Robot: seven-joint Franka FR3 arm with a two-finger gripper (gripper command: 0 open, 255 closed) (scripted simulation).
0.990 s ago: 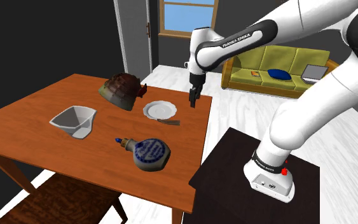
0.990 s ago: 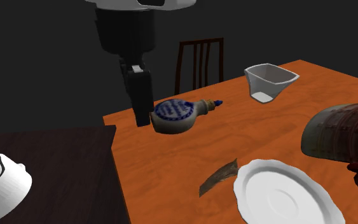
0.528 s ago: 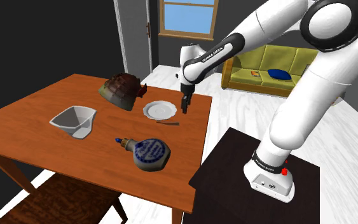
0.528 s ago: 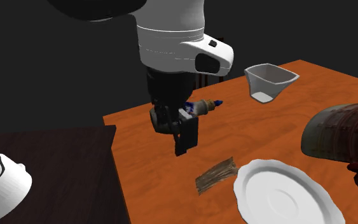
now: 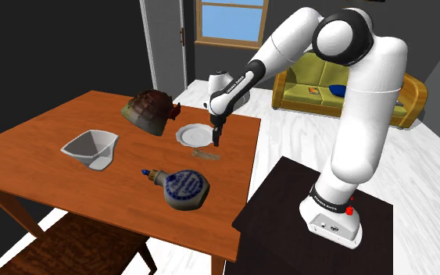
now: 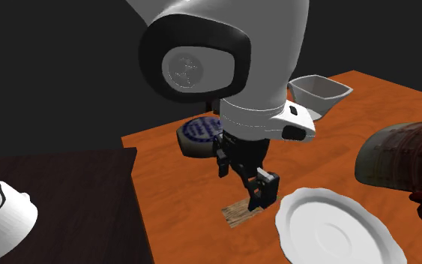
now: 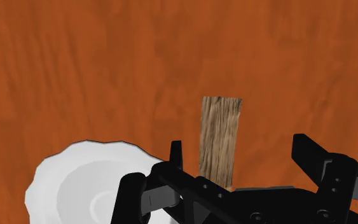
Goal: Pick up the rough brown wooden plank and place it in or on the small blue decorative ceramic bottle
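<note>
The rough brown plank (image 5: 206, 154) (image 6: 238, 214) (image 7: 220, 139) lies flat on the orange wooden table (image 5: 46, 141), right beside a white plate (image 5: 194, 135) (image 7: 85, 181). My black gripper (image 5: 216, 141) (image 6: 259, 196) (image 7: 241, 159) hangs low over the plank's plate-side end. In the wrist view its fingers stand apart, one on either side of the plank, touching nothing. The blue-patterned bottle (image 5: 180, 187) lies on its side nearer the table's front edge. In the second exterior view the bottle (image 6: 199, 132) is partly hidden behind my arm.
A white angular bowl (image 5: 91, 148) (image 6: 318, 95) and a brown domed object (image 5: 151, 110) (image 6: 400, 161) also sit on the table. The plate (image 6: 336, 234) lies close to the gripper. The dark stand (image 5: 288, 195) is beside the table, and a chair (image 5: 69, 244) stands at the front.
The arm has swung toward the shoulder view's left and come down. The gripper went from higher up over the table to just over the plank. The plank has tipped from its edge to lie flat; nothing else on the table has moved.
</note>
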